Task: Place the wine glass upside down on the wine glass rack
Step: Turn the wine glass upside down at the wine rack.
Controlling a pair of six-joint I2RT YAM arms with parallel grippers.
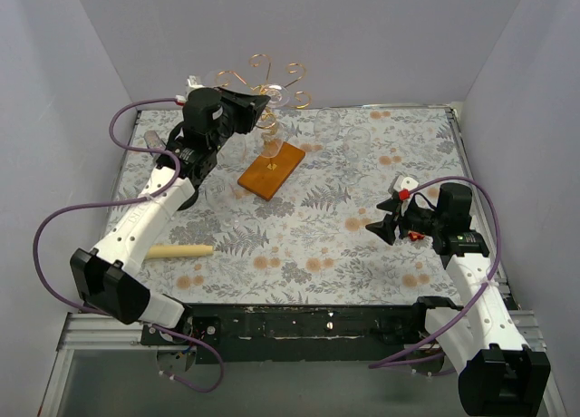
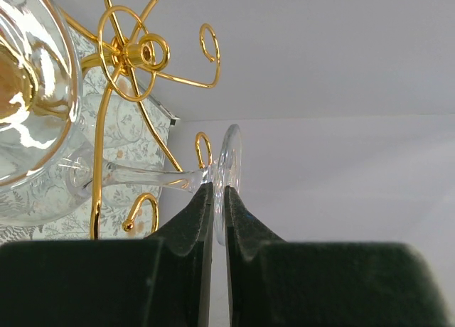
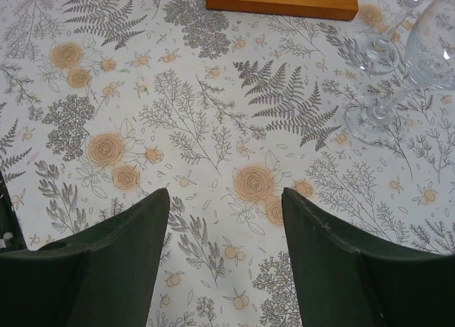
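While the right claw (image 3: pixel 226 199) is hanging open, the left claw (image 2: pixel 219 193) is pinching the glass (image 2: pixel 28 106) by its foot at the rack (image 2: pixel 134 53), likely needing a curl for its stem next.

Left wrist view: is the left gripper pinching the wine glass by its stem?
No, the left gripper clamps the round foot of the wine glass; its stem lies clear.

Plain grey walls (image 1: pixel 317 36), 3 sides; floral fern-print tablecloth (image 1: pixel 308 245); even light.

One wine glass rack (image 1: pixel 272 170); one cream rod (image 1: pixel 178 250); wine glasses (image 3: pixel 366 122), at least four.
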